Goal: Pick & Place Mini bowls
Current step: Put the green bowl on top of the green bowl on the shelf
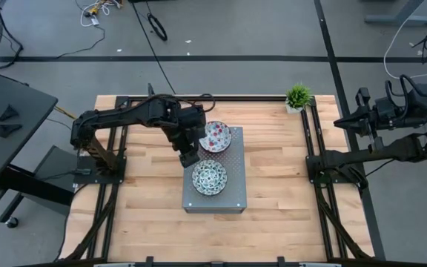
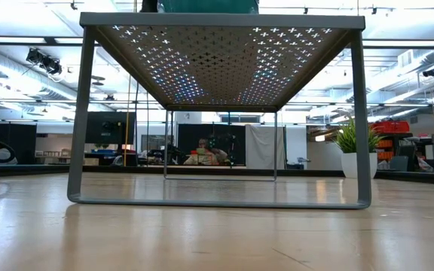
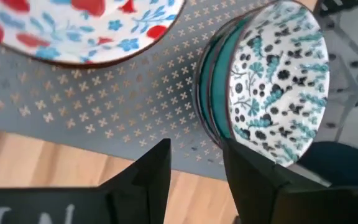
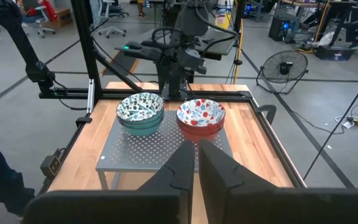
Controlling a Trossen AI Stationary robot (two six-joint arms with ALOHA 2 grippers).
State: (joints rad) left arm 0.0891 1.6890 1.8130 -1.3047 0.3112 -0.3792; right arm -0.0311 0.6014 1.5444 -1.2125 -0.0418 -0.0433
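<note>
The left gripper (image 1: 189,157) hangs with its fingers parted and empty beside the blue-green bowl stack (image 1: 209,177), seemingly just clear of its rim. The red-speckled bowl stack (image 1: 216,136) sits alongside, both sorted by pattern on the grey perforated stand (image 1: 232,199). The right gripper (image 4: 196,163) waits clenched off the worktop (image 1: 280,185).

Two dark jointed arms (black throughout), thin black cables alongside

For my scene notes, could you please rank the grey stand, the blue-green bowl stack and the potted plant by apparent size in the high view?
1. Grey stand, by far the largest.
2. Blue-green bowl stack.
3. Potted plant, slightly smaller than the stack.
</note>
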